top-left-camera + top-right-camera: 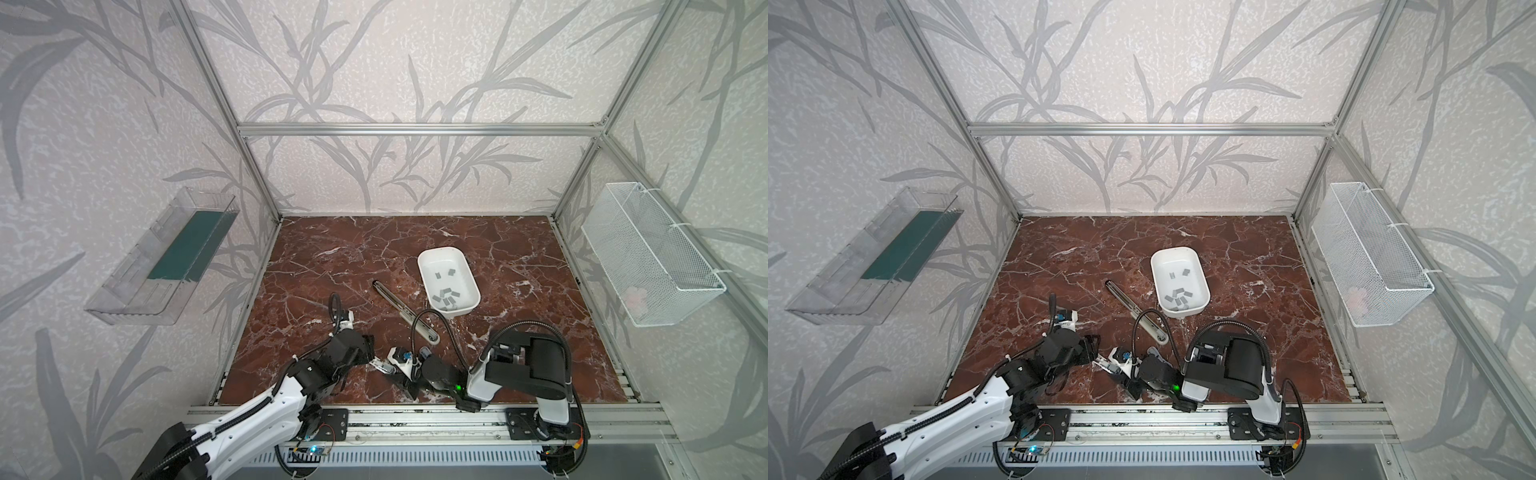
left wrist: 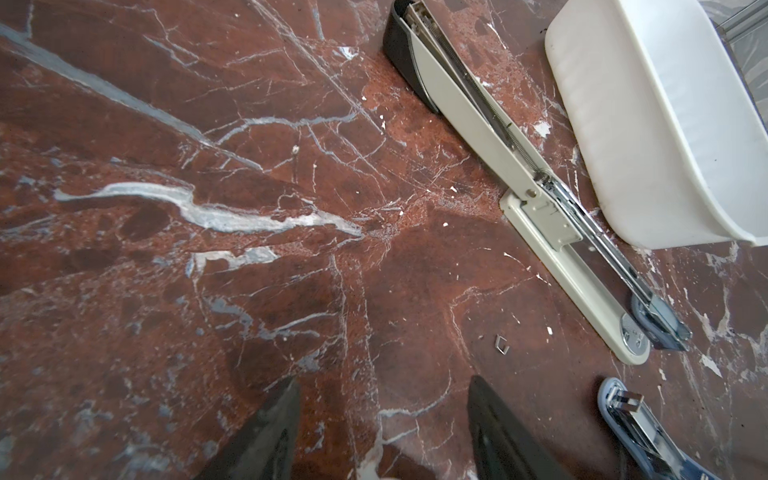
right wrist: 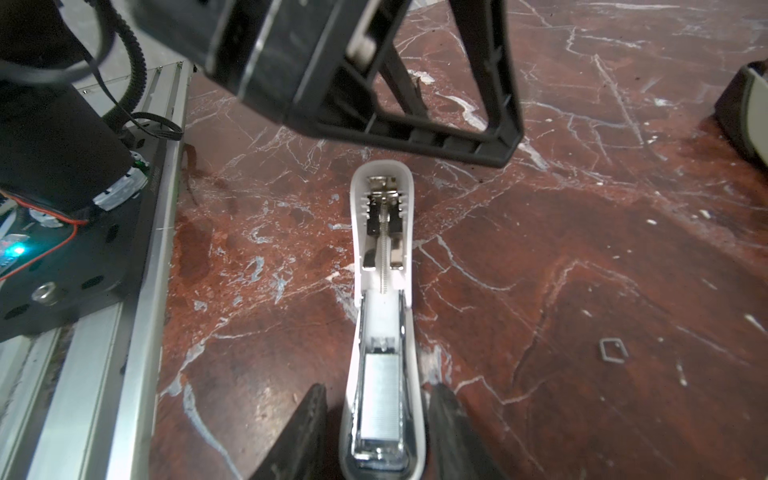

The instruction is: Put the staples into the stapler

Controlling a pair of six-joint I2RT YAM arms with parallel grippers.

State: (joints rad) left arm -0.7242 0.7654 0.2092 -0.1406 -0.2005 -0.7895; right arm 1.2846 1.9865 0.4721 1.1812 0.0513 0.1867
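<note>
A small white stapler (image 3: 382,249) lies open on the marble near the front edge, also seen in both top views (image 1: 398,361) (image 1: 1119,360). A grey strip of staples (image 3: 381,399) sits in its open channel. My right gripper (image 3: 379,388) is part open around the stapler's base, one finger on each side. More staples (image 1: 446,296) (image 1: 1179,296) lie loose in the white tray (image 1: 424,266). My left gripper (image 2: 384,380) (image 1: 375,359) hangs open and empty just left of the stapler, its fingers (image 3: 494,137) above the raised lid end.
A long grey stapler (image 1: 405,309) (image 2: 490,137) lies opened flat between the small one and the tray (image 2: 648,124). One bent loose staple (image 2: 501,344) (image 3: 613,351) lies on the marble. A clear bin (image 1: 162,266) hangs on the left wall and a mesh basket (image 1: 648,257) on the right.
</note>
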